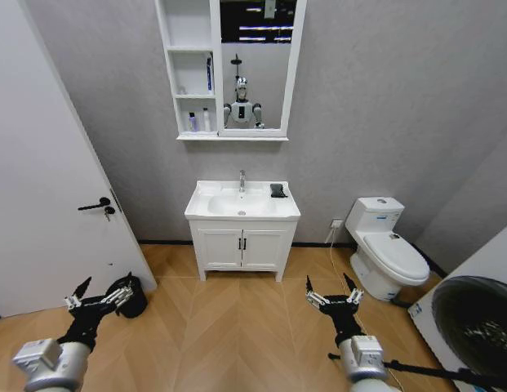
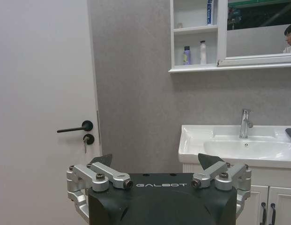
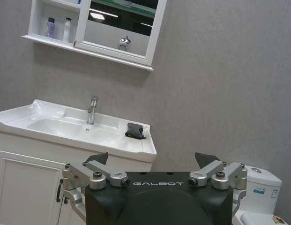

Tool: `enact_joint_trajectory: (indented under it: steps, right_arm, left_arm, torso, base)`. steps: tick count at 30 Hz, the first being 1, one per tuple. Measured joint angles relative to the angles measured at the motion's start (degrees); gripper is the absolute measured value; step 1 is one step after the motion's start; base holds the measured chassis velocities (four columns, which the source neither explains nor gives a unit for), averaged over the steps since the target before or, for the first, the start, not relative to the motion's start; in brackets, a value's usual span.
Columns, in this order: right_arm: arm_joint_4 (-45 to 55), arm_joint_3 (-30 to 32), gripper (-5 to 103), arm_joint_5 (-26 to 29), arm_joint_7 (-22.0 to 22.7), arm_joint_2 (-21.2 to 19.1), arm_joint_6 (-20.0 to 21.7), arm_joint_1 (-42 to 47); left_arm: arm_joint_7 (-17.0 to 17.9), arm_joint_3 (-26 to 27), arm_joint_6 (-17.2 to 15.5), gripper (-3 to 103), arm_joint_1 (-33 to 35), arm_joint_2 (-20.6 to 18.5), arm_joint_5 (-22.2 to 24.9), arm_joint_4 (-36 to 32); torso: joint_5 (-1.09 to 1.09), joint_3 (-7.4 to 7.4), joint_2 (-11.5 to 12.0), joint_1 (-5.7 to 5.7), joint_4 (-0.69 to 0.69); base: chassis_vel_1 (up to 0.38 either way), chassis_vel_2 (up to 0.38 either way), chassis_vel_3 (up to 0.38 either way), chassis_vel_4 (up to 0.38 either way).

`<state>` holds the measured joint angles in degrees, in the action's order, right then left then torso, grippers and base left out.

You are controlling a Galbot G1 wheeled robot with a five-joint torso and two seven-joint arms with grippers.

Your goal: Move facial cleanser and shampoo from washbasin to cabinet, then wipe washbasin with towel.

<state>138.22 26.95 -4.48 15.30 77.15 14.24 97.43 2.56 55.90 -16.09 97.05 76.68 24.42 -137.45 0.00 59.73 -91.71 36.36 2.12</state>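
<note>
Black towel point(image 1: 277, 190) lies on the washbasin point(image 1: 206, 206); left gripper point(image 1: 98, 296) and right gripper point(image 1: 333, 295) hover spread wide, holding nothing.

Glossy white ceramic washbasin point(image 1: 206, 202), shiny chrome tap point(image 1: 242, 180), matt black cloth towel point(image 1: 277, 190), wood-grain floor point(image 1: 237, 327).

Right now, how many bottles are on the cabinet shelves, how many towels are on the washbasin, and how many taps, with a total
Bottles on the cabinet: 3, namely purple bottle, white bottle, blue tube
Towels on the washbasin: 1, the towel
Taps: 1, the tap
Total: 5
</note>
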Motion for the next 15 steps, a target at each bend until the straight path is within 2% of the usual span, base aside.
enact_joint_trajectory:
  steps: [15]
  right_arm:
    - [0.0,0.0,100,0.0,0.0,0.0,0.0,0.0]
  left_arm:
    - [0.0,0.0,0.0,100,0.0,0.0,0.0,0.0]
  torso:
    - [0.00,0.00,0.0,0.00,0.00]
  base:
    - [0.000,0.000,0.000,0.000]
